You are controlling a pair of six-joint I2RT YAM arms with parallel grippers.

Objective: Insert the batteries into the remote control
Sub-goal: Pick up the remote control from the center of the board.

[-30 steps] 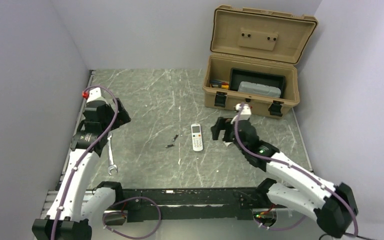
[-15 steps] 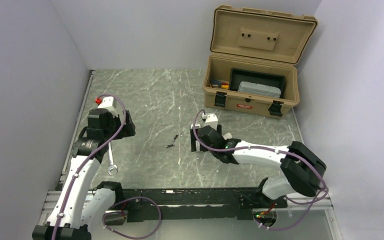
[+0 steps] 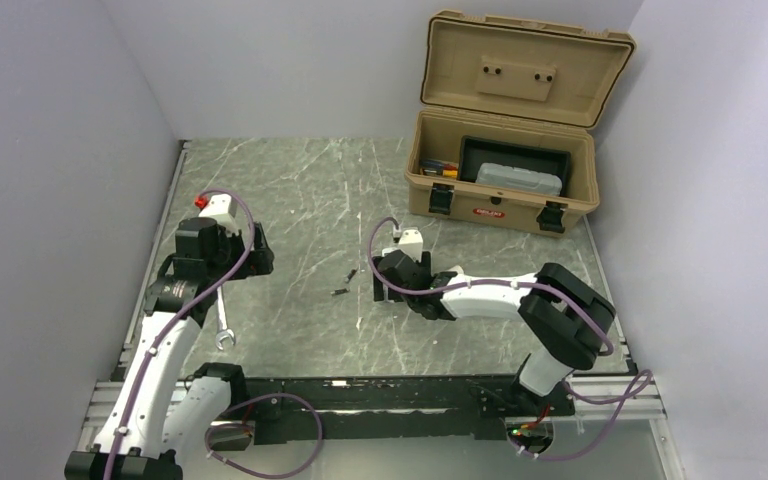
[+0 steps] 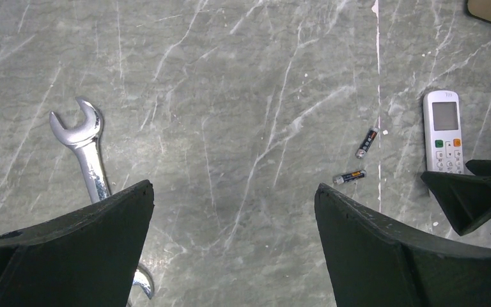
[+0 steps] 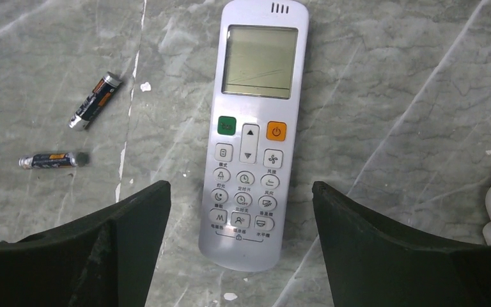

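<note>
The right gripper (image 5: 240, 188) is spread wide, one finger on either side of the button end of the remote control (image 5: 254, 128), and it holds nothing. The remote control lies face up on the worktop (image 5: 390, 77), with the two batteries (image 5: 94, 101) loose beside it. The left gripper (image 4: 233, 188) is equally wide and empty, above a wrench (image 4: 89, 153). The open tan case (image 3: 520, 205) contains a black tray (image 3: 470, 150) holding a grey box (image 3: 520, 180).

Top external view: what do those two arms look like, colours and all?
The left arm and right arm have white links, black joints and looping purple cables. A red cap tops the left wrist. Each end effector has black wedge-shaped fingers.
</note>
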